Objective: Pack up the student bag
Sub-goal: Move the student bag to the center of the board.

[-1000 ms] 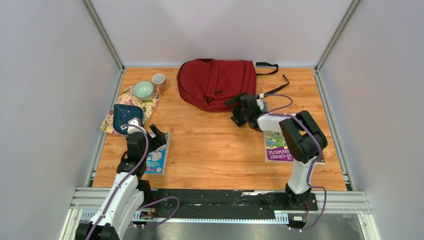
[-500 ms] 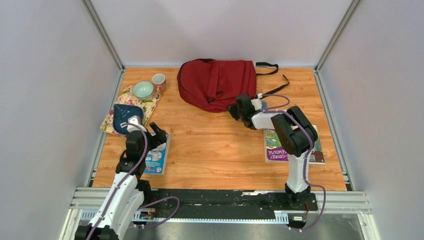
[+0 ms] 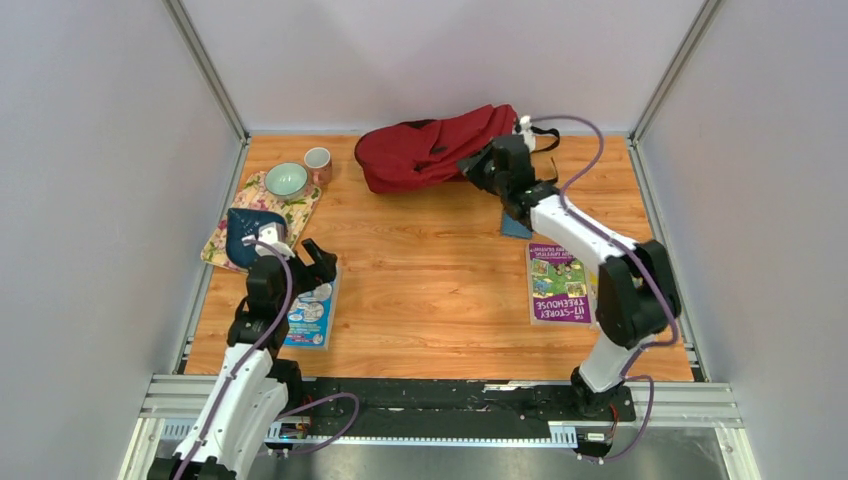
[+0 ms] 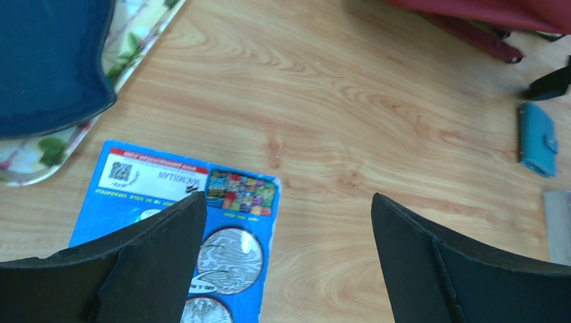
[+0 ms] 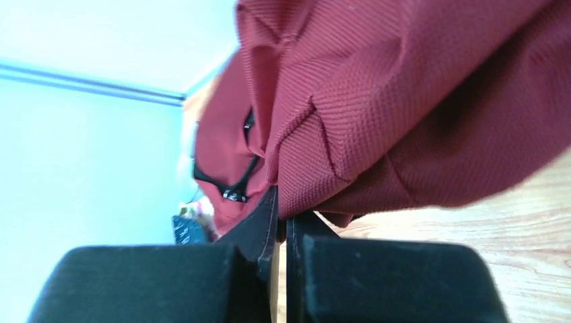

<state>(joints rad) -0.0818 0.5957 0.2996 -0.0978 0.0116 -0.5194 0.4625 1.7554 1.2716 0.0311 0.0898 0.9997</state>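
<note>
The dark red student bag lies at the back of the table, its right side lifted off the wood. My right gripper is shut on a fold of the bag's red fabric and holds that side up. The black zipper of the bag shows in the right wrist view. My left gripper hovers open over a blue book at the front left, with nothing between its fingers.
A small teal wallet lies on the wood right of centre. A purple and green book lies at the right. A floral mat at the left carries a dark blue dish; a green bowl and cup stand behind.
My right gripper has shut on the bag's edge and moved up and back, lifting its right side; the teal wallet is now uncovered. The left arm has barely moved.
</note>
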